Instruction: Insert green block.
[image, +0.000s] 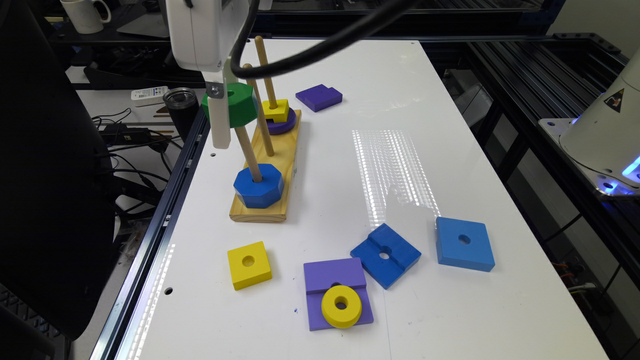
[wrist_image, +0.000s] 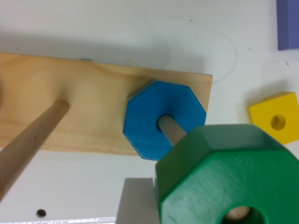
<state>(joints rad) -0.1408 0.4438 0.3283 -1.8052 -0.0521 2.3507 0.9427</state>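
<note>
The green block (image: 241, 105) (wrist_image: 229, 172), a thick dark-green octagon, hangs high on the near peg (image: 248, 155) (wrist_image: 169, 130) of the wooden base (image: 262, 207) (wrist_image: 84, 93). The wrist view shows the peg's tip inside the block's round hole. My gripper (image: 232, 120) is shut on the block, with one white finger (image: 220, 125) (wrist_image: 135, 200) pressed against its side. The other finger is hidden behind the block. At the foot of the same peg lies the blue octagonal block (image: 258, 186) (wrist_image: 161, 116), well below the green one.
The middle peg (image: 260, 115) is bare; the far peg carries a yellow piece (image: 276, 109) over a purple one. Loose on the table: yellow square (image: 249, 265), purple slab (image: 332, 277) bearing a yellow ring (image: 341, 306), two blue blocks (image: 385, 255) (image: 465, 243), a purple block (image: 318, 97).
</note>
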